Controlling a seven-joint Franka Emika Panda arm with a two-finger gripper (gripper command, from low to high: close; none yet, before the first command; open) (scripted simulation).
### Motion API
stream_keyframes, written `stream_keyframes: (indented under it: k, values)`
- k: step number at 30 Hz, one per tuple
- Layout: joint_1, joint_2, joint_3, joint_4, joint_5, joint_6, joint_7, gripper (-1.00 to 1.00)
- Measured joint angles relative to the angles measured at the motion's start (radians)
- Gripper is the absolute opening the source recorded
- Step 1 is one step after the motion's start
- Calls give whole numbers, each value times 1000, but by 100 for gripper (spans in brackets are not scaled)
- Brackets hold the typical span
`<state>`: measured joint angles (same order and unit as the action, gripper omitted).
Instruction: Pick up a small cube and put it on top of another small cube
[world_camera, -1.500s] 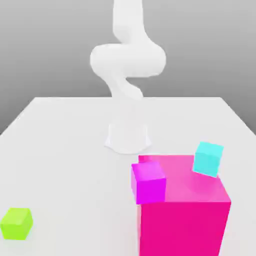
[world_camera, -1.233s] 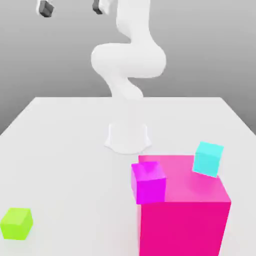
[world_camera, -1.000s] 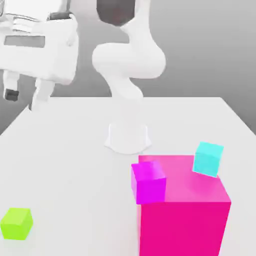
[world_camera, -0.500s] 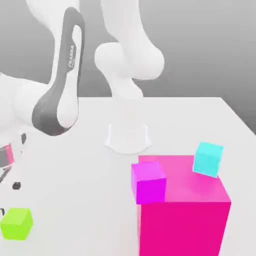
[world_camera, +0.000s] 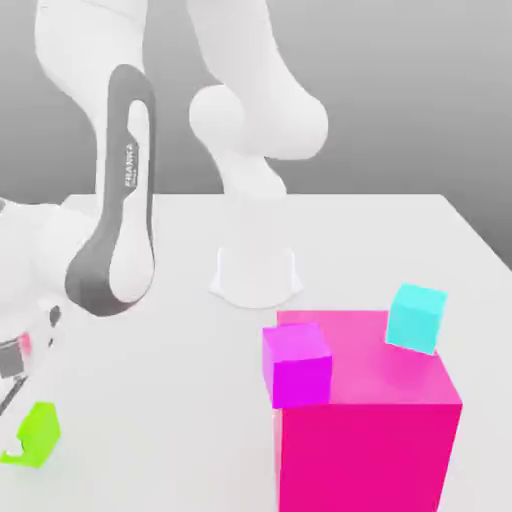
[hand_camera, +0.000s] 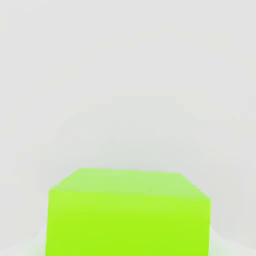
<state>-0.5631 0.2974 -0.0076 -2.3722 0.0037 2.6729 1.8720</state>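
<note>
Lime-green matte cube (world_camera: 36, 434) sits at the near edge of the white table (world_camera: 160, 330), on the exterior view's left, with the white Panda arm (world_camera: 118, 230) bent low over it. The gripper (world_camera: 14, 425) reaches down at the cube, partly cut off by the frame edge, its jaws held a cube's width apart and closed on the cube. From the hand view the green cube (hand_camera: 127, 215) looms close. Well apart, on the exterior view's right, a large magenta block (world_camera: 366, 430) carries a small violet-magenta cube (world_camera: 297, 363) and a small cyan cube (world_camera: 416, 318)
</note>
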Motion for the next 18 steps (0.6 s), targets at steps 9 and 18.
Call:
stream_keyframes:
  k: [9,18]
  values:
    - [264,-276,113,137,-12,-399,503,-100]
    - [427,-373,208,149,11,-522,834,-100]
